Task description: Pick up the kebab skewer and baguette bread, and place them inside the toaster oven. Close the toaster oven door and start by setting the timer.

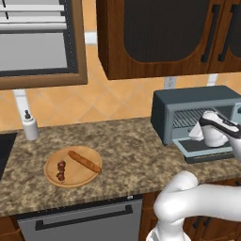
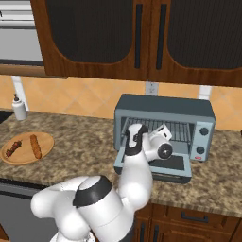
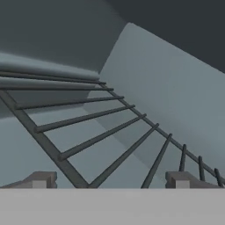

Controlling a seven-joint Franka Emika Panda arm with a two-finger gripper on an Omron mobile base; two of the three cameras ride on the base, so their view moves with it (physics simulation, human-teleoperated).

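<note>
The blue-grey toaster oven (image 1: 188,106) (image 2: 165,109) stands on the counter with its door (image 1: 204,149) (image 2: 163,166) folded down flat. My gripper (image 1: 195,133) (image 2: 163,129) (image 3: 112,182) reaches into the oven mouth just over the wire rack (image 3: 101,136). It is open, with nothing between its fingertips (image 3: 41,180). Far to the left, the kebab skewer (image 1: 61,170) (image 2: 12,147) and the baguette bread (image 1: 84,161) (image 2: 35,146) lie side by side on a round wooden board (image 1: 70,182) (image 2: 23,159). The oven's knobs (image 2: 203,132) sit on its right front.
A white bottle (image 1: 30,127) (image 2: 19,108) stands by the wall behind the board. Dark wooden cabinets (image 1: 160,37) hang low over the oven. A dishwasher front (image 1: 80,221) sits below the counter edge. Bare granite counter (image 1: 132,146) lies between board and oven.
</note>
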